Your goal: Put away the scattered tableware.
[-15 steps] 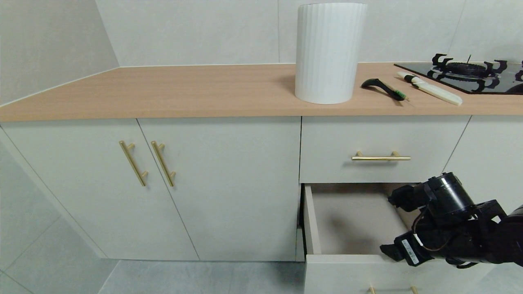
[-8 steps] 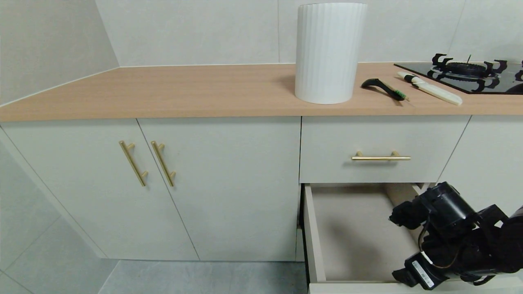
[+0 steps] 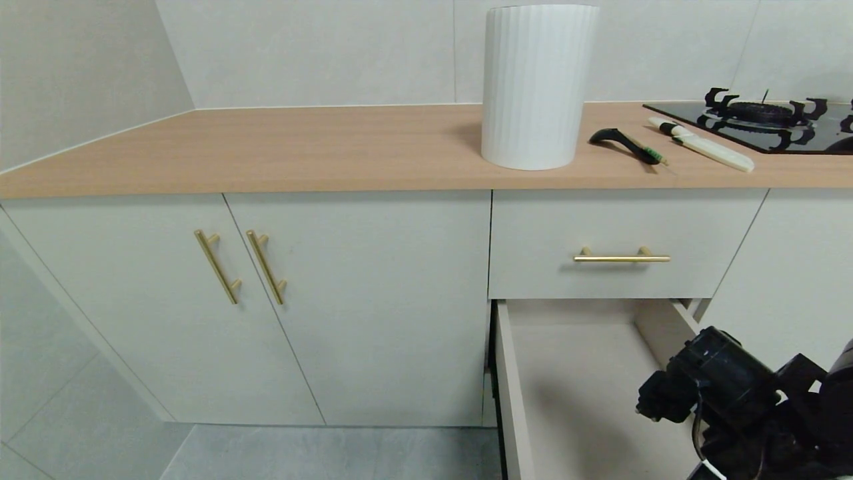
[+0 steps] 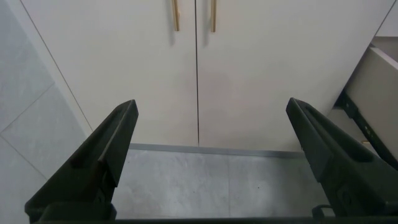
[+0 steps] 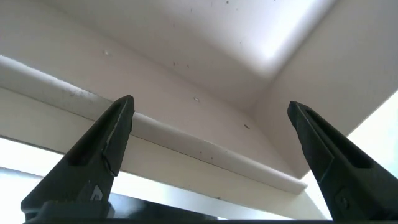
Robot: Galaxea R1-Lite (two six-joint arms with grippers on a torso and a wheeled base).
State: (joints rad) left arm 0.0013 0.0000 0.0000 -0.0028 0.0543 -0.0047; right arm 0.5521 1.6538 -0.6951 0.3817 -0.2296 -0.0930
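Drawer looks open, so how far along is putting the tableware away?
Done: the lower drawer is pulled out. In hand: nothing; the right hand is open over the drawer, and the left hand is open facing the cupboard doors. Left: the black tool and white knife lie on the counter, to be picked up and put in.

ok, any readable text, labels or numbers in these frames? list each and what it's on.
No text can be read in any view.
On the right arm, a white sticker: mostly cut off at the picture's edge, unreadable.
The white ribbed canister, peeler, knife, hob and upper drawer front: no print visible.
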